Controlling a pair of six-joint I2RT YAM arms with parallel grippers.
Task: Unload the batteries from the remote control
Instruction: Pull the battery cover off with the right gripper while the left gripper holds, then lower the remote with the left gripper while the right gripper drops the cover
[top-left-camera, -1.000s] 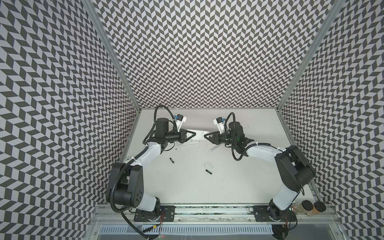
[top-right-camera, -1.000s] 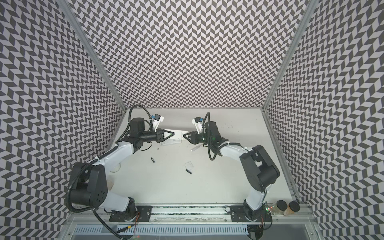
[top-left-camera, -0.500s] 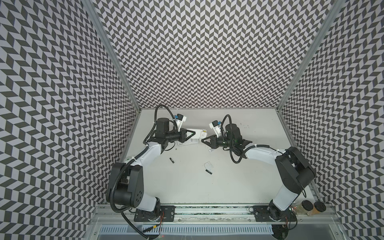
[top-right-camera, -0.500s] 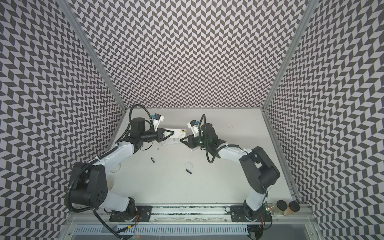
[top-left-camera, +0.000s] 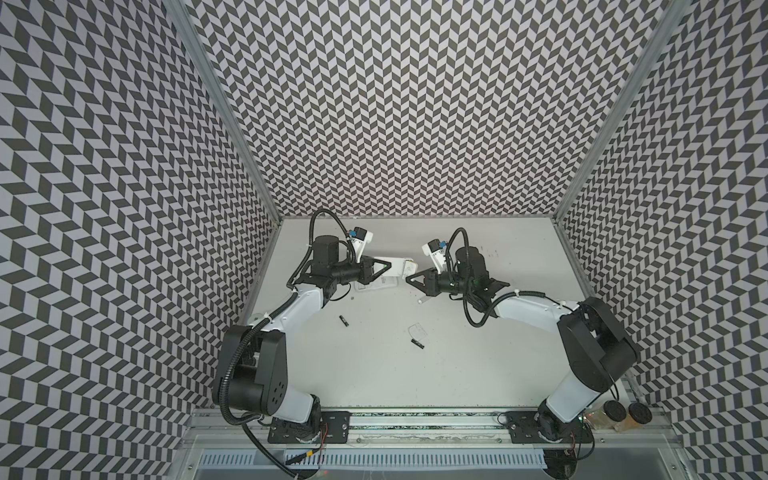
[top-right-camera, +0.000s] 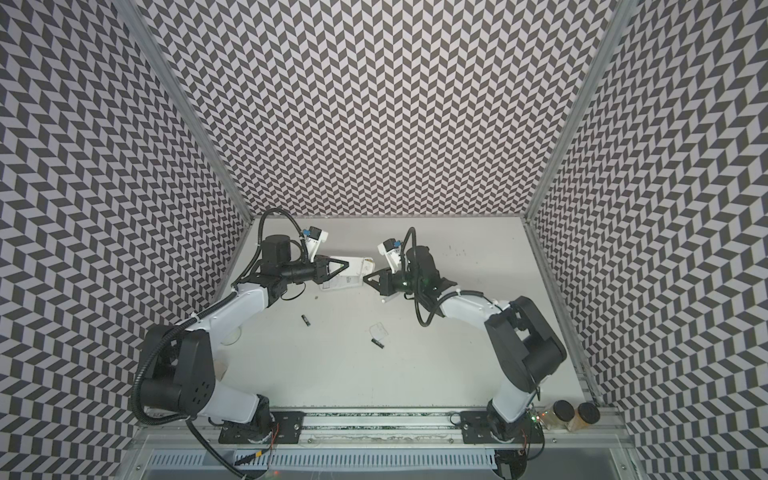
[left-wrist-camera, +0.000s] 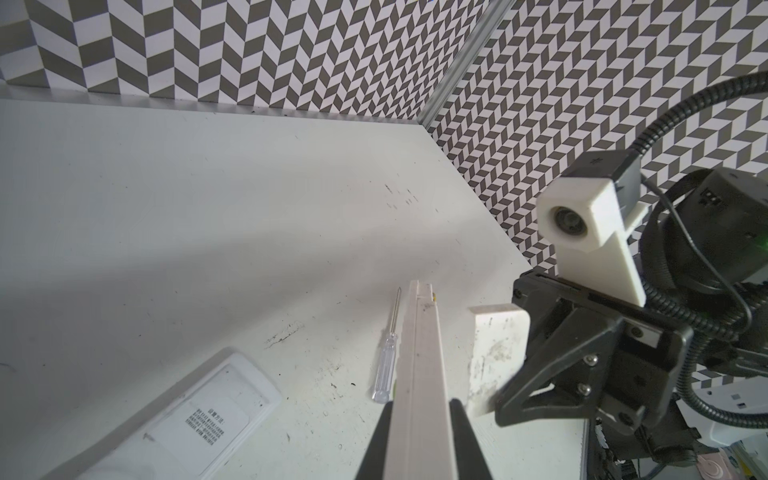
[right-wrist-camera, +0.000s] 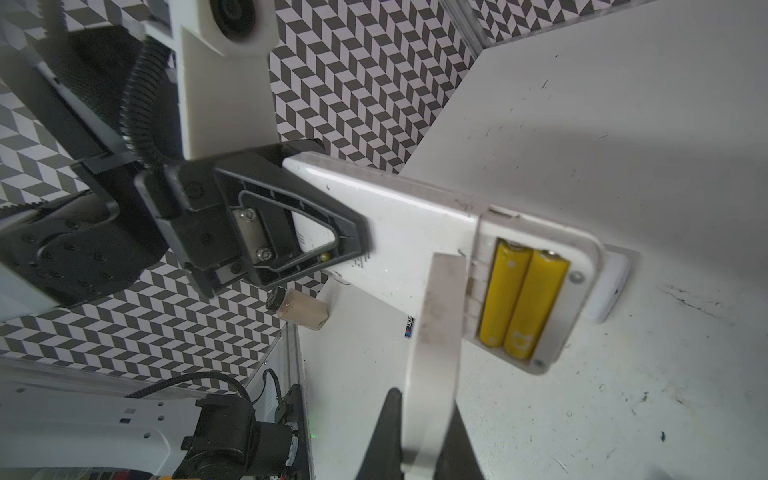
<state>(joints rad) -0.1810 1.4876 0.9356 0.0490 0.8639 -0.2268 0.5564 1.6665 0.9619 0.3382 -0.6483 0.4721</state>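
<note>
Right wrist view: two yellow batteries (right-wrist-camera: 521, 301) inside the remote (right-wrist-camera: 415, 224).

The worktop (top-left-camera: 478, 374) carries one black battery (top-left-camera: 343, 331) toward ten o'clock, another black battery (top-left-camera: 417, 343) near centre, and a remote (top-left-camera: 382, 284) toward twelve.

a white label (left-wrist-camera: 206, 426) on the back of the lying remote (left-wrist-camera: 245, 374) on the worktop (left-wrist-camera: 208, 208) carries black chinese print. its heading seems to read 设置方法; the lines under it are too small to read. a yellow battery (right-wrist-camera: 534, 307) in the held remote (right-wrist-camera: 415, 224) bears a pale mark, shape unclear. a black cell (right-wrist-camera: 408, 328) shows white letters, cut off. fine print (right-wrist-camera: 361, 261) on the held remote is blurred.
</note>
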